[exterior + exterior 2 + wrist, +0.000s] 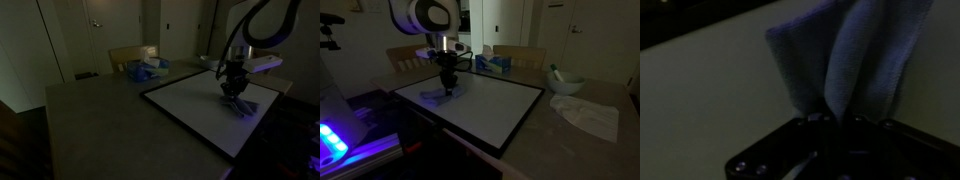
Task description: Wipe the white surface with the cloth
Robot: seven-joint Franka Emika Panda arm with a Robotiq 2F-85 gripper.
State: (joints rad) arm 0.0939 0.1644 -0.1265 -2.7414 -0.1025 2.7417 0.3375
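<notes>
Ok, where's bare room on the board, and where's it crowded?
The white surface is bare everywhere beyond the cloth in the gripper. Grey tabletop beside it is only partly bare. Crowded off-board: the bowl and crumpled white sheet, and the blue-and-white packaging.

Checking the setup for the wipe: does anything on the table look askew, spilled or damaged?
Nothing spilled or damaged. The cloth hangs bunched from the shut gripper onto the white surface; a crumpled white sheet lies beside it.
</notes>
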